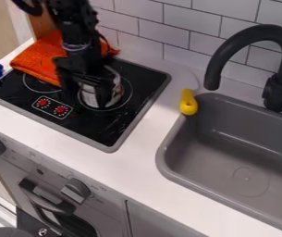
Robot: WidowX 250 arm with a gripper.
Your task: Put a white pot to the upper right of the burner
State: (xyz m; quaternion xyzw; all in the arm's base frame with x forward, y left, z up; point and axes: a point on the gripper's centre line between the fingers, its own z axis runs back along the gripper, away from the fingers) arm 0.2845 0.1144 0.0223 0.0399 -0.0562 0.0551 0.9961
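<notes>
I hang straight down over the stove (110,147), my gripper (92,89) at the white pot (89,97), a sensible place for taking it from above. The pot is at the right-hand burner (129,95), with the ring showing beside it. My own dark bulk covers much of it, so I cannot tell how far apart my jaws are or whether they have hold of it. Perhaps it leans a little; I would not swear to that. The job, as I judge it, wants it up and to the right, toward the wall (140,33).

The orange cloth (39,56) lies over the stove's back left, leaving that right side reachable. As for containers, the pot's contents are hidden from me, and the sink (226,152) has a round drain (250,181) in its floor, with the black tap (213,74) beside it.
</notes>
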